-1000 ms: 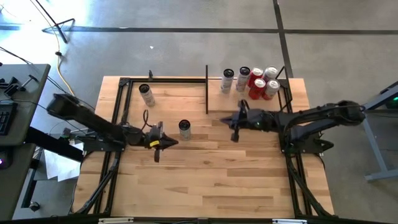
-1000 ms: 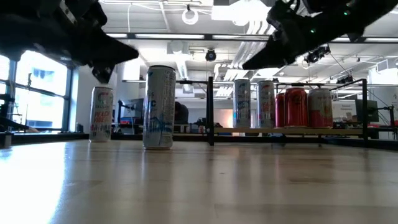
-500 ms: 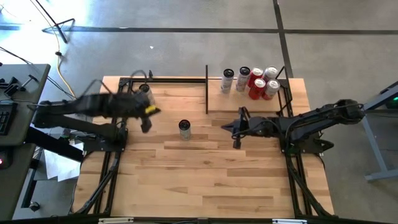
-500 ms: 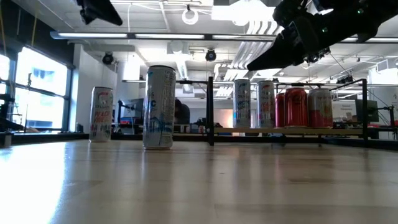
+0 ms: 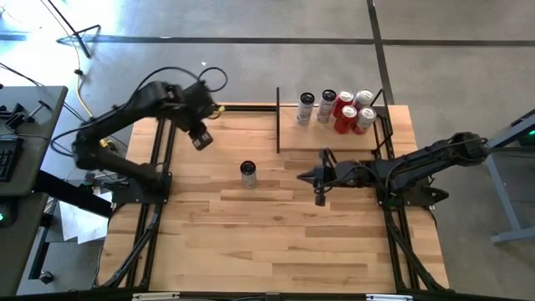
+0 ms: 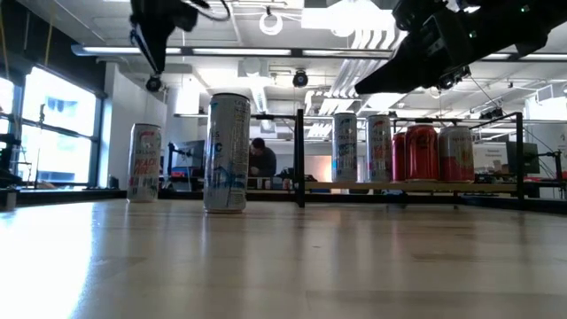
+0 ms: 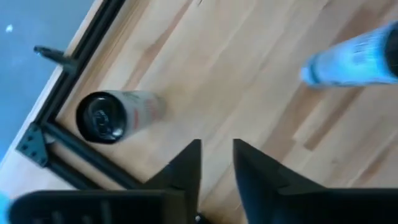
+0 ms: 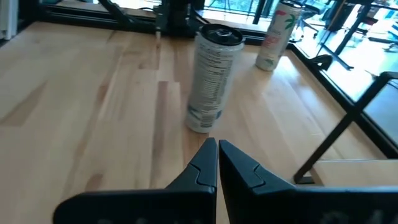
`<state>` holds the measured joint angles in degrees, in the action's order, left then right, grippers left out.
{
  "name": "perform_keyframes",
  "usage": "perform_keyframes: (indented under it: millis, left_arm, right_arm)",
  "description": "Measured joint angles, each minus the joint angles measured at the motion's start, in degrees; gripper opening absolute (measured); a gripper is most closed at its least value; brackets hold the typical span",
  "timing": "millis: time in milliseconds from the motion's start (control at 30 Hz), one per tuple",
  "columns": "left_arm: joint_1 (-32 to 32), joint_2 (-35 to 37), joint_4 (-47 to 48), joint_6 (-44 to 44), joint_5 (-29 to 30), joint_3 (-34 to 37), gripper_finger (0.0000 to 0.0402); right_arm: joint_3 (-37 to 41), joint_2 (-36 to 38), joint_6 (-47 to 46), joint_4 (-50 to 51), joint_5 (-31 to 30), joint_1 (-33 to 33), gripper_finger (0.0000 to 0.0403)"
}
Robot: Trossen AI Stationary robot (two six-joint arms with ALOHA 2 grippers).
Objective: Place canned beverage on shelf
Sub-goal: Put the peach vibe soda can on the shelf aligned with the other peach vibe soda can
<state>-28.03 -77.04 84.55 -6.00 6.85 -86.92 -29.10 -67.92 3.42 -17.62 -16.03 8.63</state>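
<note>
The left gripper (image 5: 201, 139), fingers slightly parted and empty, hovers above the slim silver-and-red can (image 7: 112, 115) at the table's eleven o'clock corner and should, I judge, open wider, centre, then descend.

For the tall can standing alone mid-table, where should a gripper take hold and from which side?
Likely around the middle of its round side wall, fingers straddling the body. The tall can stands upright on bare tabletop with nothing near it, so a level approach suits. The right gripper, shut, sits nearest, with open table between, so coming from that side looks easiest. The left gripper hovers near the far can.
</note>
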Motion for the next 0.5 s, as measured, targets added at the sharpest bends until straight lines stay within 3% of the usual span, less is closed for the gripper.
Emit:
perform_keyframes:
  millis: [267,500]
  left_arm:
    - [-6.6,-8.4,0.9,6.3,3.3,-0.7,0.0208]
    - [-14.6,-9.8,0.9,10.2,4.7,-0.7,0.0267]
  right_arm:
    - [0.0,0.0,-0.4,0.2,0.0,3.4,0.0000]
    - [0.0,0.0,-0.4,0.2,0.0,4.2,0.0000]
